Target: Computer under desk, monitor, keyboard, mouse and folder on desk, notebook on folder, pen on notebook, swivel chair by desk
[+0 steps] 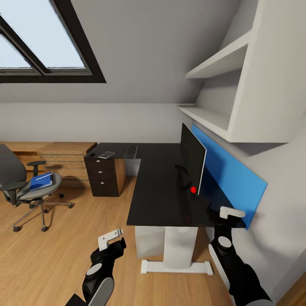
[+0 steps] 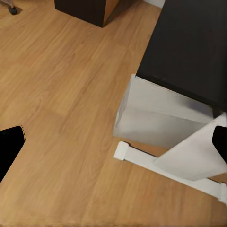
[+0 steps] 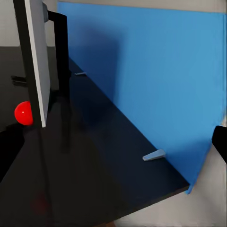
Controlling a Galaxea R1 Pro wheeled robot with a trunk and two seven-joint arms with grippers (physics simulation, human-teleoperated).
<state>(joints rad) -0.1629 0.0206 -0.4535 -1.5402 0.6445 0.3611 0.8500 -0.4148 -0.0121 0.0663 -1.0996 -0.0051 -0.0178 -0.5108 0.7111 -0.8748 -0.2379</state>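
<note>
The black desk (image 1: 159,199) carries the monitor (image 1: 193,159), the keyboard (image 1: 131,151) and the grey notebook (image 1: 106,154) at its far end. The white computer (image 1: 149,240) (image 2: 156,113) stands under the near end. At the left, the swivel chair (image 1: 17,178) holds the blue folder (image 1: 41,182), with a thin white stick that looks like the pen (image 1: 43,177) on it. The mouse is out of view. My left gripper (image 1: 112,242) (image 2: 113,146) hangs open above the floor. Open too, my right gripper (image 1: 227,216) (image 3: 113,142) is over the desk's near right corner.
A blue panel (image 1: 229,174) (image 3: 146,80) backs the desk behind the monitor. A red ball (image 1: 193,190) sits by the monitor stand. White shelves (image 1: 221,59) hang above. The black drawer unit (image 1: 102,176) and a wood dresser (image 1: 63,159) stand far left. Wood floor (image 2: 61,94) spreads between chair and desk.
</note>
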